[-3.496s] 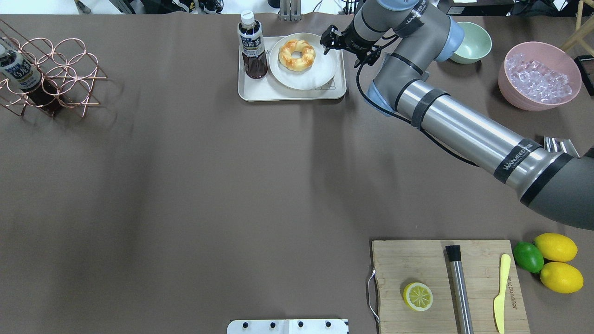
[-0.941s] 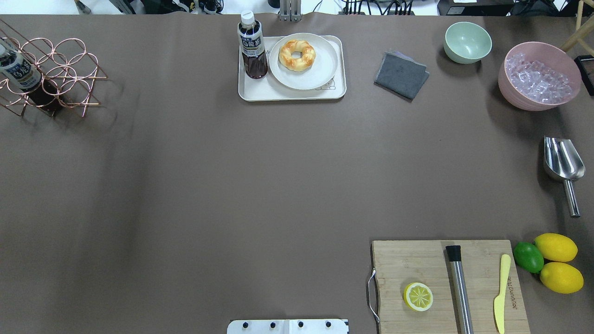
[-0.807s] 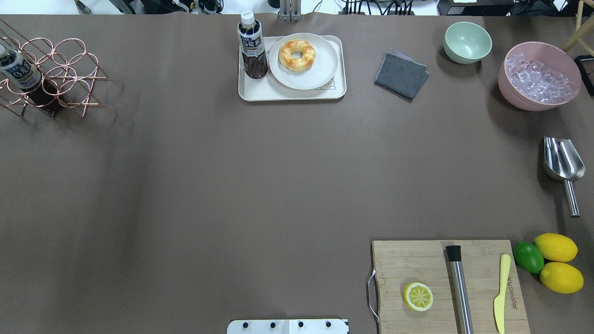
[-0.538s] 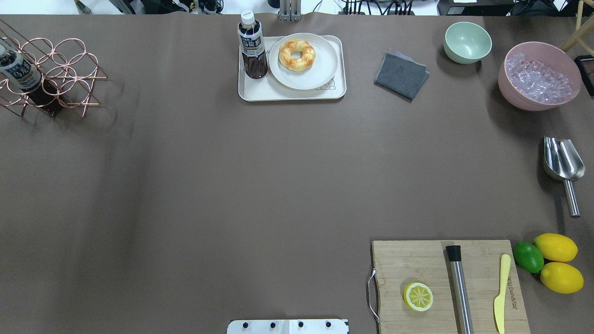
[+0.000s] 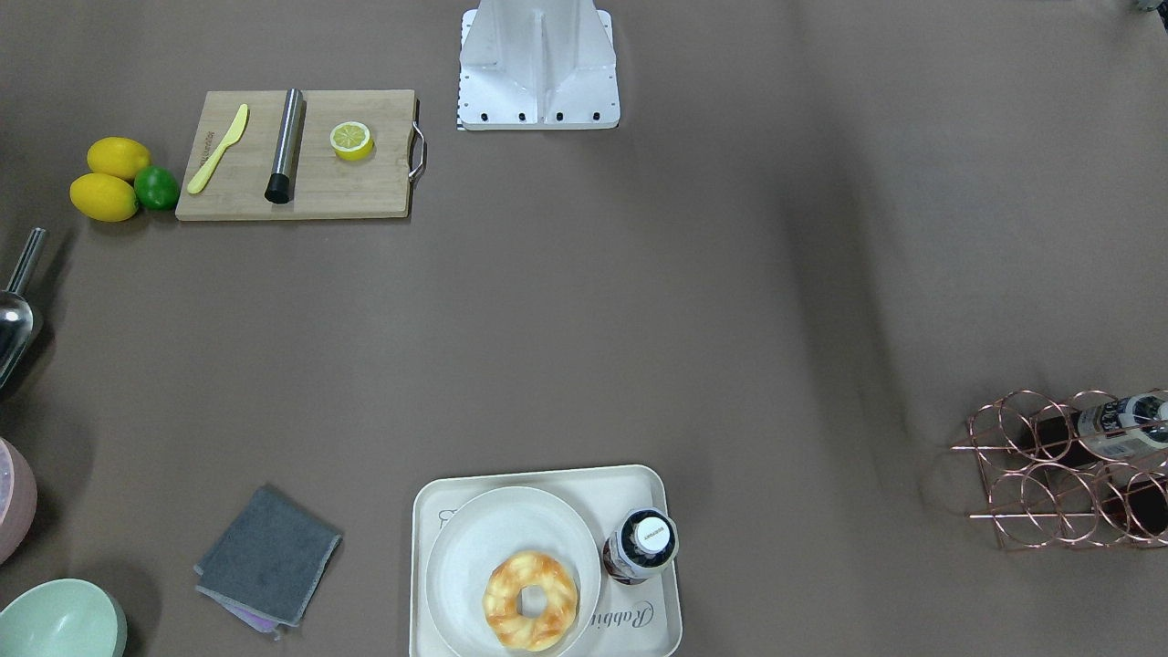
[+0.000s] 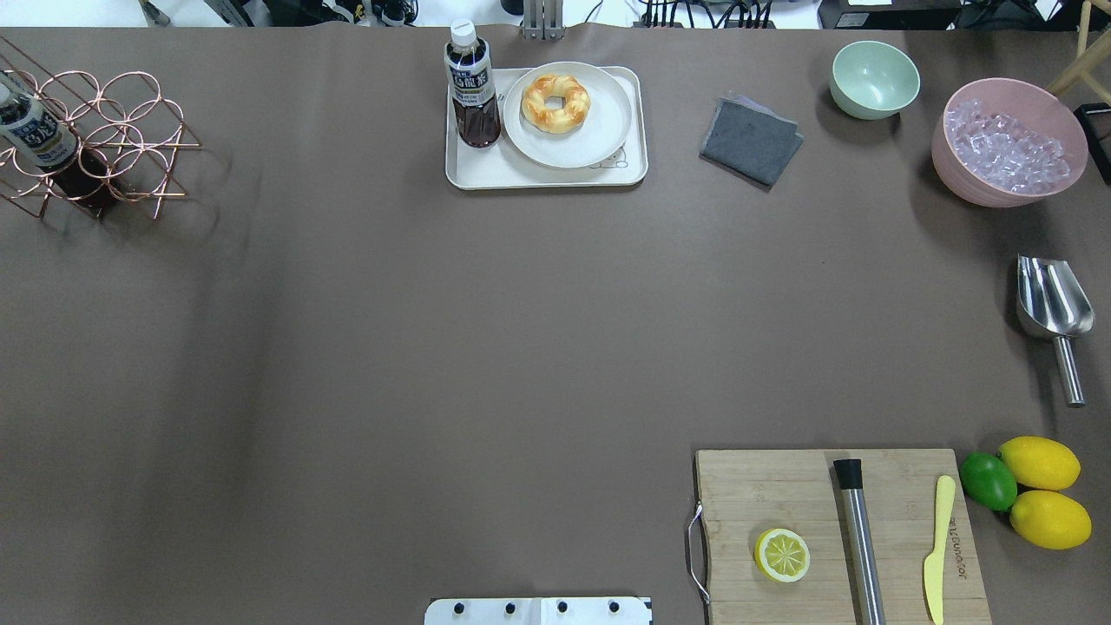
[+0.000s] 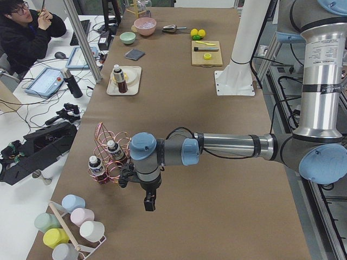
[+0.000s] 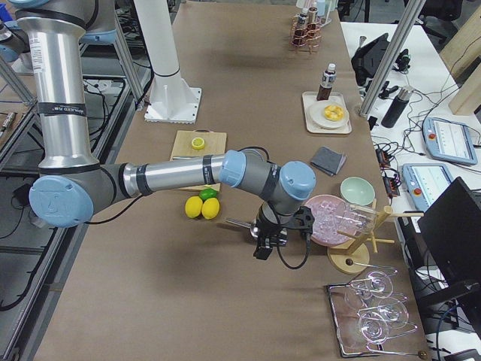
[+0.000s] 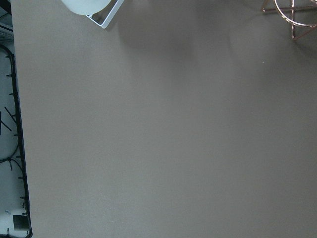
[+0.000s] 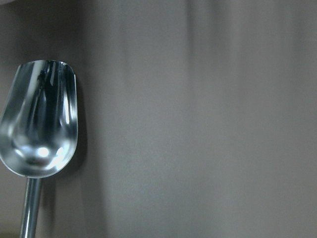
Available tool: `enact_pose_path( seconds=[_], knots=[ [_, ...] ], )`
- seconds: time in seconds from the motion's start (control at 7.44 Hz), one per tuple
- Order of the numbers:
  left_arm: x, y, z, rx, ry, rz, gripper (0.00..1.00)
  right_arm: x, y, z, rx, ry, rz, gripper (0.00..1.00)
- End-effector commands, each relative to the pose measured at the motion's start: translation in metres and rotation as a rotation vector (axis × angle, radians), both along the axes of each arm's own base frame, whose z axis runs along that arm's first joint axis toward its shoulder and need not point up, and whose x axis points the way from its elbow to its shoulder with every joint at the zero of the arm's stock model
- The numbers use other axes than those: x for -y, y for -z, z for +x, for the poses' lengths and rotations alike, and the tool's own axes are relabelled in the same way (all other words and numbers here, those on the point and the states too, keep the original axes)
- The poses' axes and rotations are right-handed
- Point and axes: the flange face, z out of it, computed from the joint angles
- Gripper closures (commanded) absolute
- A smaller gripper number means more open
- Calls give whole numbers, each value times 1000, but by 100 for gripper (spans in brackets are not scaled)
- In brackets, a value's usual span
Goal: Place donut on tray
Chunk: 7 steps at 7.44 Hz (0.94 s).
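Two changes are noted since the earlier overhead pictures. The right arm, then reaching in at 3 o'clock of the tray (image 6: 486,172), has left that view, and the grey cloth (image 6: 751,141) it covered now shows. The donut (image 6: 555,102) has not shifted. It lies flat on the white plate (image 6: 599,139), toward the plate's 11 o'clock, and the plate sits inside the tray at the table's 12 o'clock edge. A bottle (image 6: 473,95) stands at 9 o'clock of the plate.

The right gripper (image 8: 261,248) hangs above the steel scoop (image 10: 39,119), well apart from the tray. The left gripper (image 7: 148,203) hangs near the wire rack (image 7: 111,157). Both show only in the side views, where their fingers can be made out.

Judgement: the donut is released and resting within the tray, so the placement appears complete.
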Motion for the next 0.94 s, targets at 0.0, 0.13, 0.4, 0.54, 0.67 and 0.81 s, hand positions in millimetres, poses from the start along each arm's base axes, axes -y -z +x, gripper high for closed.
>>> enact_pose_path(
  seconds=[0.0, 0.13, 0.4, 0.54, 0.67, 0.81],
  knots=[
    [0, -1, 0, 4, -2, -1, 2, 1, -29, -4, 54, -18, 26, 0],
    [0, -1, -1, 9, -2, -1, 2, 2, -26, -5, 64, -22, 31, 0],
    [1, -1, -1, 15, -3, 0, 2, 6, -19, -5, 64, -24, 43, 0],
    [0, -2, -1, 15, -3, -1, 2, 6, -18, -5, 64, -25, 44, 0],
    [1, -1, -1, 15, -3, 2, 2, 7, -17, -5, 63, -25, 45, 0],
    [1, 0, -1, 15, -3, 3, 2, 7, -18, -5, 63, -25, 45, 0]
  ],
)
